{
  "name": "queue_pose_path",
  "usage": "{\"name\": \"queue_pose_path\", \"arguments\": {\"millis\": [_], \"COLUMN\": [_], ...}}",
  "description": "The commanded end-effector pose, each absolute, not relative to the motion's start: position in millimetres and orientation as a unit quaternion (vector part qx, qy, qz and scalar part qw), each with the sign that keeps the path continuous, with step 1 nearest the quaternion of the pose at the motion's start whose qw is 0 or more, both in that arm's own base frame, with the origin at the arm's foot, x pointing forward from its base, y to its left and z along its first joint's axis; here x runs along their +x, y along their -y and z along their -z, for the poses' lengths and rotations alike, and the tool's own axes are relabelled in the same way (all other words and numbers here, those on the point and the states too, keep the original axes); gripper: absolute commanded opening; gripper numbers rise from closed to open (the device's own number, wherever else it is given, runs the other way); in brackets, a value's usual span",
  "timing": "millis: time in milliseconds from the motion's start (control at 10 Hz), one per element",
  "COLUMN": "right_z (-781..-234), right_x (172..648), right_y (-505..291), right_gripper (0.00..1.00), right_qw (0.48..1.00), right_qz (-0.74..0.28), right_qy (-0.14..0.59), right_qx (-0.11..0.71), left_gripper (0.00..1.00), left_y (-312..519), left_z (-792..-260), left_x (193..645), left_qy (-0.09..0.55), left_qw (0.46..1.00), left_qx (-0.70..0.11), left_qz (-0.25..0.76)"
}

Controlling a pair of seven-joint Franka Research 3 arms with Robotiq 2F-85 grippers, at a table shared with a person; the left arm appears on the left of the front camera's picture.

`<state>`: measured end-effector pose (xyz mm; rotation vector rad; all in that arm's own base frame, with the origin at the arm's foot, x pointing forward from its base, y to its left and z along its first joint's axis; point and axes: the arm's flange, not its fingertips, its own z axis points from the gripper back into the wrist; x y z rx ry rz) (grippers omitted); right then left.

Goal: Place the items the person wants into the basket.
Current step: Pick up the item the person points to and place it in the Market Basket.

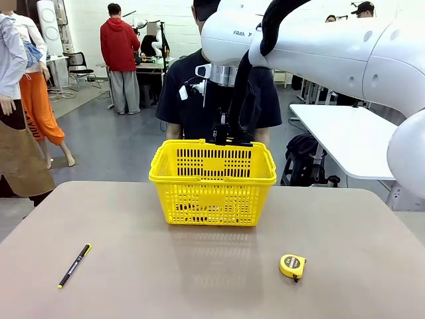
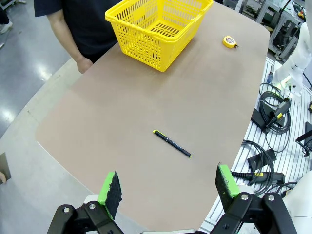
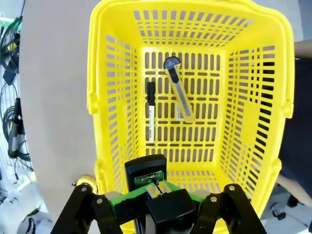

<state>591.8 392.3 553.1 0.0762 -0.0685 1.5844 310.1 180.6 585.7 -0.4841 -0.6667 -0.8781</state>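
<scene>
While your right gripper [image 3: 158,195] clamps the stapler [image 3: 146,173] over the basket [image 3: 105,97], your left gripper [image 2: 170,187] jaws gape, holding nothing.

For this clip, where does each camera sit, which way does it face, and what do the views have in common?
Front: fixed between the arms, facing the person across the table; right arm above the basket.
Left wrist: high over the table, looking down at the pen; open left gripper.
Right wrist: straight down into the basket; right gripper shut on the stapler.
All share the basket.
</scene>
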Motion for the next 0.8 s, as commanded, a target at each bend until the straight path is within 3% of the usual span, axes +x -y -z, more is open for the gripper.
{"name": "queue_pose_path", "arguments": {"millis": [0,700], "right_z": [-553,-462], "right_x": [592,640], "right_y": [-392,-383], "right_gripper": [0.00,0.00], "right_qw": [0.701,0.669], "right_qz": [-0.712,-0.739], "right_qy": [0.029,0.008], "right_qx": [0.034,0.082], "left_gripper": [1.00,1.00], "left_y": [-182,-182], "left_z": [-584,-584], "left_x": [309,309], "left_qy": [0.323,0.323], "left_qw": [0.816,0.816], "left_qx": [-0.230,-0.230], "left_qz": [0.420,0.420]}}
